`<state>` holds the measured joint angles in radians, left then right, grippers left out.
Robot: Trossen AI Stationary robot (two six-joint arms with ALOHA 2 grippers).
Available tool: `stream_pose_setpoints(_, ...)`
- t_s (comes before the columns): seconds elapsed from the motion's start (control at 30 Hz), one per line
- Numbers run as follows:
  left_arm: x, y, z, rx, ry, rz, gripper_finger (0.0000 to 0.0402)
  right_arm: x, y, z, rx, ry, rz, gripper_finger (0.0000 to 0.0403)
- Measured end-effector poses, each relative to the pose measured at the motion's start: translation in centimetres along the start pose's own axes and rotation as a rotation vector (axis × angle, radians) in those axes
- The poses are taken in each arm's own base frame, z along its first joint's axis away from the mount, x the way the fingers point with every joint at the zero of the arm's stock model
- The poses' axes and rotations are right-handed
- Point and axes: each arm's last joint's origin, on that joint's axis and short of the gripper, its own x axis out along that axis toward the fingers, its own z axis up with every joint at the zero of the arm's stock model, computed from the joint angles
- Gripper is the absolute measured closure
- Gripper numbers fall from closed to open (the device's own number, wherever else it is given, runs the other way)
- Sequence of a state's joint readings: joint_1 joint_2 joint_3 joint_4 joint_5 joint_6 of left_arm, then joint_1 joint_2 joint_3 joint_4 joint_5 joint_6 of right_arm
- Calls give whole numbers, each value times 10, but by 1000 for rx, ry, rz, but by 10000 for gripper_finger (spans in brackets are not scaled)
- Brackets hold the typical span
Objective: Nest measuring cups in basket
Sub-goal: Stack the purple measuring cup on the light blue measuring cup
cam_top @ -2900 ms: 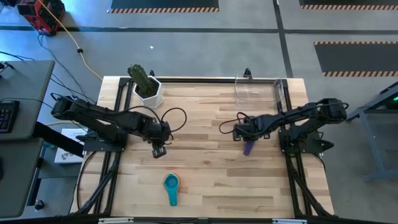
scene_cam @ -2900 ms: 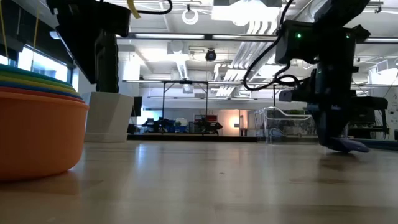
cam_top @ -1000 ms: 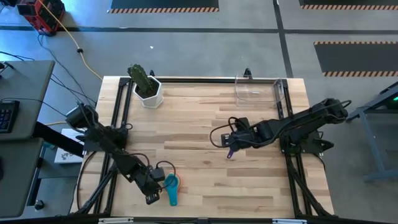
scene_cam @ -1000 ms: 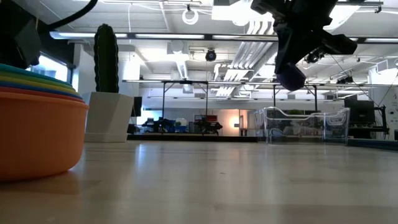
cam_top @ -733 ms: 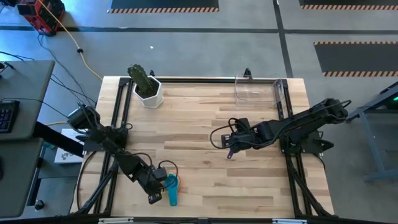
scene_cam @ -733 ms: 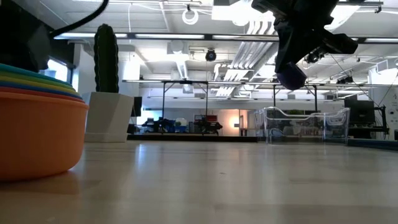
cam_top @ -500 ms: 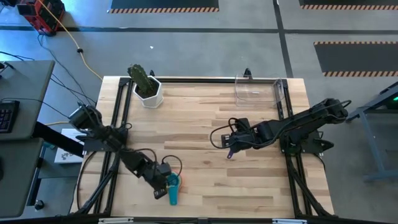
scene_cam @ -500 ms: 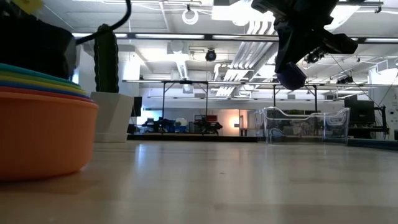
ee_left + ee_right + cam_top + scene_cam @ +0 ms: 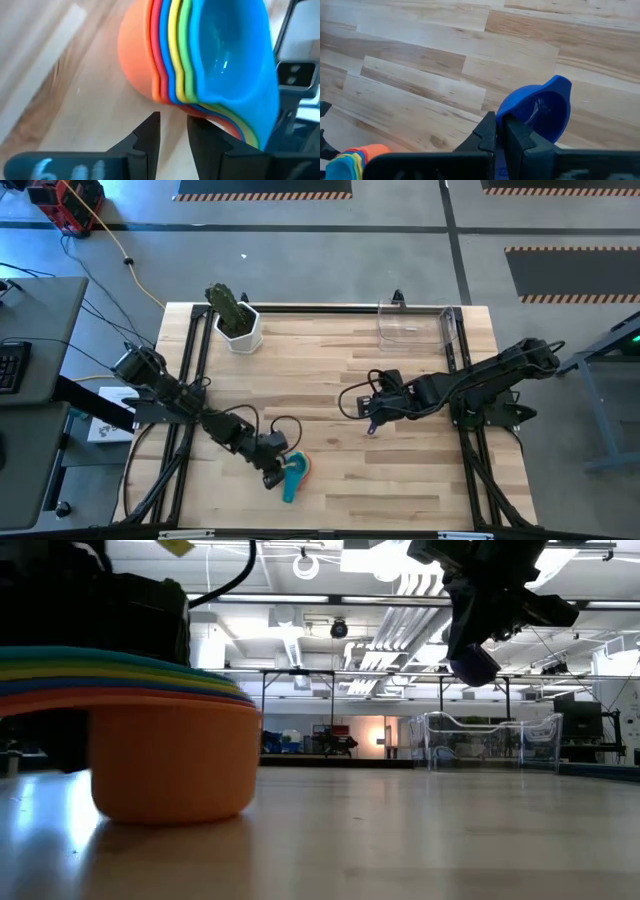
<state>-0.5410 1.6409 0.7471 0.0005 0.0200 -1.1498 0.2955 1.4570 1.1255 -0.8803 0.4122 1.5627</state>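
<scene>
A nested stack of measuring cups [image 9: 296,470], orange outermost and teal innermost, stands on its orange bottom [image 9: 170,805] near the table's front edge. My left gripper [image 9: 272,476] is right at its left side, low over the table, fingers [image 9: 172,120] a narrow gap apart with nothing between them. My right gripper [image 9: 372,418] hangs over the table's middle right, shut on a purple cup [image 9: 540,112] that is held clear of the wood [image 9: 473,665]. The clear basket [image 9: 415,325] stands at the far right corner. My left gripper has its fingertips [image 9: 150,125] against the stack's side, just below the layered rims [image 9: 167,97] where the handles start. It comes slanting down from the table's left. The stack stays upright on the table. My right gripper pinches the purple cup at the near edge of its bowl [image 9: 506,114]; the handle shows between the fingers. The fingers slant down from the table's right. The cup is lifted clear, its opening facing the wrist camera.
A white pot with a green plant [image 9: 238,325] stands at the far left corner. The basket also shows far off in the low view [image 9: 490,740]. Bare wood [image 9: 320,370] lies between the two arms.
My left gripper has moved toward the table's front, reached the stack and pushed it. The stack has slid a little to the right and turned about, still upright on the table.
</scene>
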Motion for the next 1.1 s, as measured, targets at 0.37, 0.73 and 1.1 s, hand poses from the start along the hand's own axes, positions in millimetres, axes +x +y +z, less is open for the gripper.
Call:
stream_pose_setpoints(0.37,-1,8,22,-21,-55,-7,314,0,-1,0,-2,10,-10,402)
stream_pose_setpoints(0.73,0,0,5,-5,25,-40,314,0,-3,-1,-10,35,-34,402)
stream_pose_setpoints(1.1,18,-3,3,-54,5,-101,314,0,-3,-1,-10,30,-33,402)
